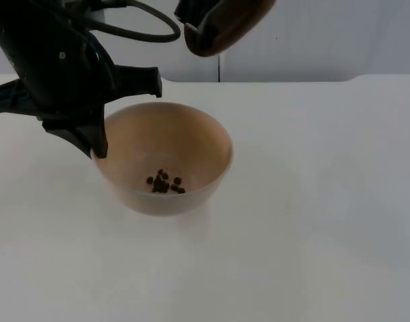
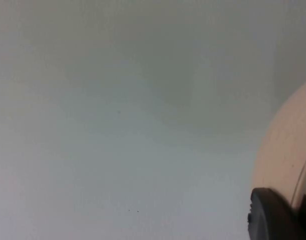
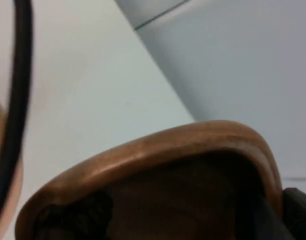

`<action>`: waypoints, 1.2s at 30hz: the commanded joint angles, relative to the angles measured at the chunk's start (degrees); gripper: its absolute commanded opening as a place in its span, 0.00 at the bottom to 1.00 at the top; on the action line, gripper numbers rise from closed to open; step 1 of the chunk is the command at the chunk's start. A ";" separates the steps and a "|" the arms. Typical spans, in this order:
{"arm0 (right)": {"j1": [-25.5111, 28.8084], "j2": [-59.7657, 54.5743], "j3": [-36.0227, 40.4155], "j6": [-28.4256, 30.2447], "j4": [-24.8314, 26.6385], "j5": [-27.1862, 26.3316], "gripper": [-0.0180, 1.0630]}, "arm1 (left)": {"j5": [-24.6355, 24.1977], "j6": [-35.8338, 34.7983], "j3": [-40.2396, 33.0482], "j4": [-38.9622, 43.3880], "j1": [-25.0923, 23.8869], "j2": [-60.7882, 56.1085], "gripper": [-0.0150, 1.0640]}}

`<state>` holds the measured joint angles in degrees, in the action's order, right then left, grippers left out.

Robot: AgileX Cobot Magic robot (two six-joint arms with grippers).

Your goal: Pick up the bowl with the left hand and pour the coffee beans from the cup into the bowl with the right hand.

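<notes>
White table top [image 1: 325, 201] under grey partition wall, left gripper [image 1: 97, 144] clamped on rim of beige round bowl [image 1: 166, 157] holding few dark coffee beans [image 1: 164, 182], right gripper grasping tilted brown wooden cup [image 1: 221, 27] directly above-behind bowl, mouth facing bowl

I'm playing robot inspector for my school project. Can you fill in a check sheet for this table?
Surface: white table, no spills seen.
Job's things: tan bowl with a few beans at its bottom; brown cup tilted above and behind the bowl, dark bits inside near its lip.
Clutter: nothing seen.
Grippers: left gripper clamped on the bowl's left rim; right gripper holds the cup.
Cables: the robot's own, not checked.
Surroundings: grey wall behind the table.
</notes>
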<state>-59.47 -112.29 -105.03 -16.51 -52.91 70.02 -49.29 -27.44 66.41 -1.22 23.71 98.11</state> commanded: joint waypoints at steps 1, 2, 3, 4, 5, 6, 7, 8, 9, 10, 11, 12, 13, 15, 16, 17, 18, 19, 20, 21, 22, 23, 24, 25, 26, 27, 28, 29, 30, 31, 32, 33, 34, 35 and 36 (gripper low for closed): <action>1.30 0.87 -0.46 0.51 2.23 -0.05 0.02 | 0.16 -0.31 0.11 -0.46 0.34 -0.27 0.01; 2.14 1.20 -0.46 0.65 4.33 -0.05 0.02 | 0.16 -0.31 0.11 -0.46 0.34 -0.27 0.01; 2.14 1.20 -0.46 0.65 4.33 -0.05 0.02 | 0.16 -0.31 0.11 -0.46 0.34 -0.27 0.01; 3.73 1.65 -0.46 1.00 7.44 -0.35 0.02 | 0.16 -0.31 0.11 -0.46 0.34 -0.27 0.01; 4.59 1.83 -0.46 1.37 10.07 -1.13 0.02 | 0.16 -0.31 0.11 -0.46 0.34 -0.27 0.01; 5.64 2.11 -0.46 1.66 12.29 -1.90 0.02 | 0.16 -0.31 0.11 -0.46 0.34 -0.27 0.01; 6.74 2.42 -0.46 2.24 14.76 -2.53 0.02 | 0.16 -0.31 0.11 -0.46 0.34 -0.27 0.01; 6.74 2.42 -0.46 2.24 14.76 -2.53 0.02 | 0.16 -0.31 0.11 -0.46 0.34 -0.27 0.01; 7.84 2.68 -0.46 2.61 16.76 -3.41 0.02 | 0.27 -0.31 0.11 -0.46 0.34 -0.27 0.01; 8.73 2.94 -0.46 3.13 19.32 -3.96 0.02 | 0.27 -0.31 0.11 -0.46 0.34 -0.27 0.01; 9.75 3.20 -0.46 4.05 21.63 -4.43 0.02 | 0.27 -0.31 0.11 -0.46 0.34 -0.27 0.01; 10.76 3.31 -0.46 4.57 23.69 -4.70 0.02 | 0.27 -0.31 0.11 -0.46 0.34 -0.27 0.01; 11.47 3.31 -0.46 4.86 25.03 -4.87 0.02 | 0.39 -0.31 0.11 -0.46 0.34 -0.27 0.01; 12.31 3.31 -0.46 5.56 26.76 -4.87 0.02 | 0.39 -0.31 0.11 -0.46 0.34 -0.27 0.01; 13.10 3.31 -0.46 6.20 28.49 -4.96 0.02 | 0.39 -0.31 0.11 -0.46 0.34 -0.27 0.01; 13.81 3.31 -0.46 7.08 30.14 -5.39 0.02 | 0.39 -0.31 0.11 -0.46 0.34 -0.27 0.01; 14.37 3.31 -0.46 7.59 31.97 -5.64 0.02 | 0.39 -0.31 0.11 -0.46 0.34 -0.27 0.01; 14.37 3.31 -0.46 7.59 31.97 -5.64 0.02 | 0.39 -0.31 0.11 -0.46 0.34 -0.27 0.01; 15.04 3.31 -0.46 8.24 33.45 -5.89 0.02 | 0.50 -0.31 0.11 -0.46 0.34 -0.27 0.01; 15.65 3.31 -0.46 8.43 34.31 -6.00 0.02 | 0.50 -0.31 0.11 -0.46 0.34 -0.27 0.01; 15.94 3.31 -0.46 8.43 34.58 -6.00 0.02 | 0.61 -0.31 0.11 -0.46 0.34 -0.27 0.01; 16.54 3.31 -0.46 8.43 34.90 -6.15 0.02 | 0.61 -0.31 0.11 -0.46 0.34 -0.27 0.01; 16.54 3.31 -0.46 8.43 34.90 -6.15 0.02 | 0.61 -0.31 0.11 -0.46 0.34 -0.27 0.01; 17.05 3.31 -0.46 8.43 35.34 -6.37 0.02 | 0.72 -0.31 0.11 -0.36 0.34 -0.27 0.01; 17.68 3.31 -0.46 8.43 35.47 -6.39 0.02 | 0.83 -0.31 0.11 -0.18 0.34 -0.27 0.01; 17.99 3.31 -0.46 8.43 35.47 -6.39 0.02 | 0.96 -0.31 0.11 -0.06 0.34 -0.27 0.01; 18.96 3.31 -0.35 8.43 35.68 -6.54 0.02 | 1.24 -0.31 0.11 -0.05 0.34 -0.27 0.01; 18.96 3.31 -0.35 8.43 35.68 -6.54 0.02 | 1.24 -0.31 0.11 -0.05 0.34 -0.27 0.01; 19.54 3.31 -0.35 8.43 36.11 -6.54 0.02 | 1.49 -0.31 0.11 -0.05 0.34 -0.27 0.01; 20.09 3.31 -0.35 8.43 36.78 -6.64 0.02 | 1.81 -0.31 0.11 -0.05 0.34 -0.27 0.01; 20.59 3.31 -0.35 8.43 36.92 -6.69 0.02 | 2.06 -0.31 0.11 -0.05 0.34 -0.27 0.01; 21.15 3.31 -0.35 8.43 37.03 -6.69 0.02 | 2.06 -0.31 0.11 -0.05 0.34 -0.27 0.01; 21.73 3.31 -0.35 8.43 37.03 -6.69 0.02 | 2.05 -0.31 0.11 0.09 0.34 -0.27 0.01; 21.73 3.31 -0.35 8.43 37.03 -6.69 0.02 | 2.05 -0.31 0.11 0.09 0.34 -0.27 0.01; 21.74 3.31 -0.35 8.43 37.18 -6.69 0.02 | 2.05 -0.31 0.11 0.20 0.34 -0.27 0.01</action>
<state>-38.01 -109.69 -105.03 -8.31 -16.30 64.17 -48.09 -27.44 66.41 -1.22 23.71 98.11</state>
